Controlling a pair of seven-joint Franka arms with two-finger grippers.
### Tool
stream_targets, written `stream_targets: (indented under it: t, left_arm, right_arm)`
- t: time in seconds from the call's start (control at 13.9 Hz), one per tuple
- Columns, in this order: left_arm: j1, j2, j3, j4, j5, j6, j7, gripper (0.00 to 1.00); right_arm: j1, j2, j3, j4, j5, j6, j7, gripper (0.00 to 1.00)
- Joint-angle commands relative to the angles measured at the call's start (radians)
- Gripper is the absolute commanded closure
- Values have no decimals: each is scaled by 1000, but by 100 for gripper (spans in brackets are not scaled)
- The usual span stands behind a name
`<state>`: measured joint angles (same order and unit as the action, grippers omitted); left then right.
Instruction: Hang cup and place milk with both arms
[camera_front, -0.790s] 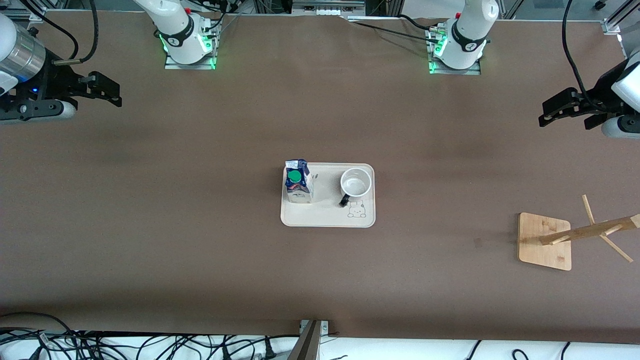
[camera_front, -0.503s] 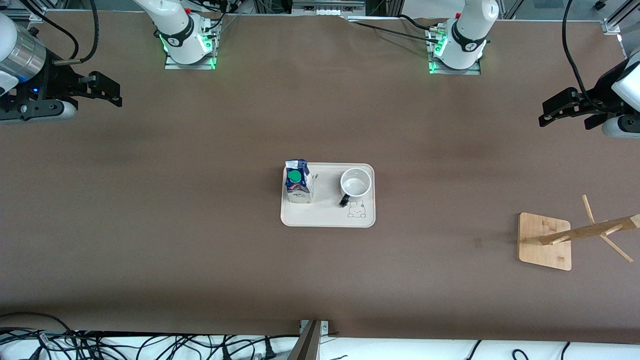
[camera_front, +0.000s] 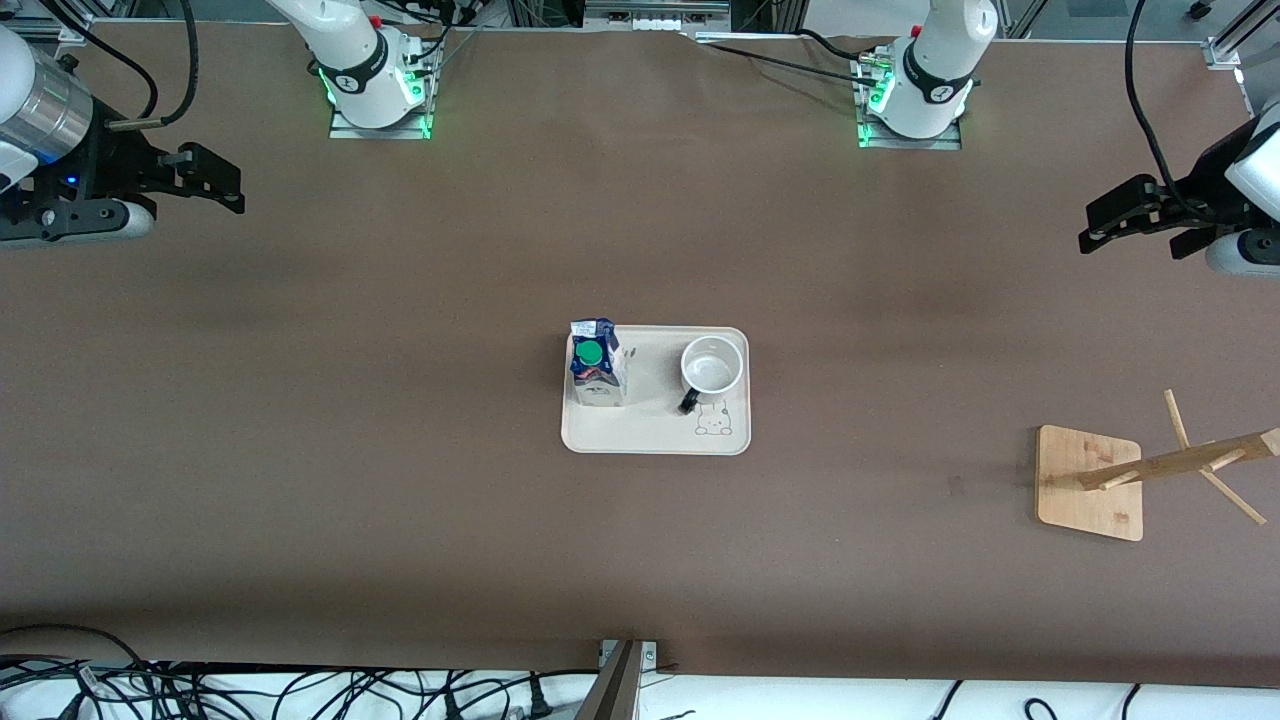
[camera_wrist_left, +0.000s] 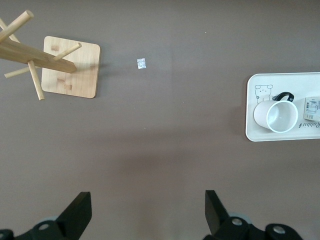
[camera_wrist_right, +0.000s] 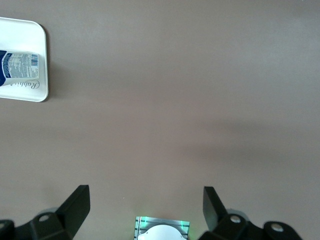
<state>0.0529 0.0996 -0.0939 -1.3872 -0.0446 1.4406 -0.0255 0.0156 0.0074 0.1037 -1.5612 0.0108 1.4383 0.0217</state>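
The white cup (camera_front: 712, 368) with a black handle stands upright on a cream tray (camera_front: 655, 440) at the table's middle; it also shows in the left wrist view (camera_wrist_left: 274, 115). The blue and white milk (camera_front: 596, 363) with a green cap stands on the same tray beside the cup, toward the right arm's end; part of it shows in the right wrist view (camera_wrist_right: 17, 70). My left gripper (camera_front: 1100, 220) is open and empty, high over the left arm's end of the table. My right gripper (camera_front: 225, 185) is open and empty, high over the right arm's end.
A wooden cup rack (camera_front: 1150, 470) with pegs on a square base stands toward the left arm's end, nearer the front camera than the tray; it also shows in the left wrist view (camera_wrist_left: 50, 60). A small scrap (camera_wrist_left: 141, 63) lies on the table near its base.
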Motion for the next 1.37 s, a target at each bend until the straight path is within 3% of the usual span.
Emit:
stream_targets:
  t: [0.0,1.29]
  left_arm:
    - [5,9,-4,27,17,-8,-2,0]
    - [-4,25,-7,23,55,-8,-8,0]
  right_arm:
    - [-2,2,2,21,15,-21,-12,0]
    - [1,2,5,21,15,-21,6,0]
